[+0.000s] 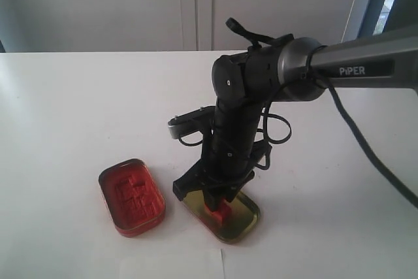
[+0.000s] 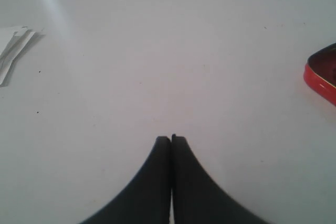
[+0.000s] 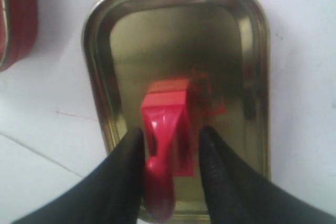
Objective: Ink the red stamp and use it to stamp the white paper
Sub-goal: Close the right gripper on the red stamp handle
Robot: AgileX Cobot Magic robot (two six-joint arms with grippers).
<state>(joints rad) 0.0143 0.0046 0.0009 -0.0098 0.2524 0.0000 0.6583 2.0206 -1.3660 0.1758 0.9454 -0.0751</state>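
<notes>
The red stamp [image 1: 221, 212] [image 3: 167, 124] stands inside a shallow gold tin lid [image 1: 252, 216] [image 3: 97, 77] at the front of the table. My right gripper [image 1: 219, 202] [image 3: 172, 131] hangs over it, open, one finger on each side of the stamp's handle. One finger [image 3: 131, 150] touches the handle; the other [image 3: 212, 150] stands clear of it. The open tin of red ink pad [image 1: 130, 195] [image 3: 18, 19] lies just left of the lid. My left gripper [image 2: 171, 138] is shut and empty over bare tabletop. I can pick out white paper against the white table.
A thin faint line [image 1: 222, 264] runs on the tabletop in front of the gold lid. A folded white scrap [image 2: 13, 51] lies off to one side in the left wrist view. The right arm [image 1: 353, 63] reaches in from the right; a wall stands behind the table.
</notes>
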